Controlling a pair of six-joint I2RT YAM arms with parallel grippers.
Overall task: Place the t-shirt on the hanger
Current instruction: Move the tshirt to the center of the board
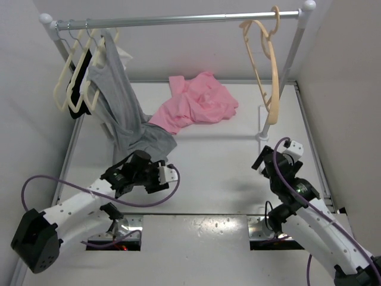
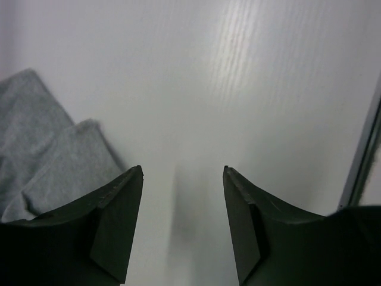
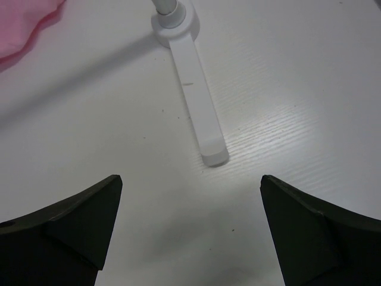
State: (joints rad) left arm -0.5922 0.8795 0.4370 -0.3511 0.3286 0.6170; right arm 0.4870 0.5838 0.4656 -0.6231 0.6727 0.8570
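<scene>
the rail spans the far end of the table, with walls close at both of its ends. under the rail's left end hang cream hangers and a gray garment whose hem trails onto the table. near the rail's right end the hanger hangs alone on the bar. the t-shirt lies crumpled on the table below the rail's middle; its left edge seems to touch the gray hem, though that is hard to tell. bare table lies open between the rail and both arms. the left gripper sits just beside the gray hem, short of the t-shirt, jaws apart with nothing between them. the right gripper hovers near the rail's right foot, jaws spread wide and empty, well apart from the t-shirt.
</scene>
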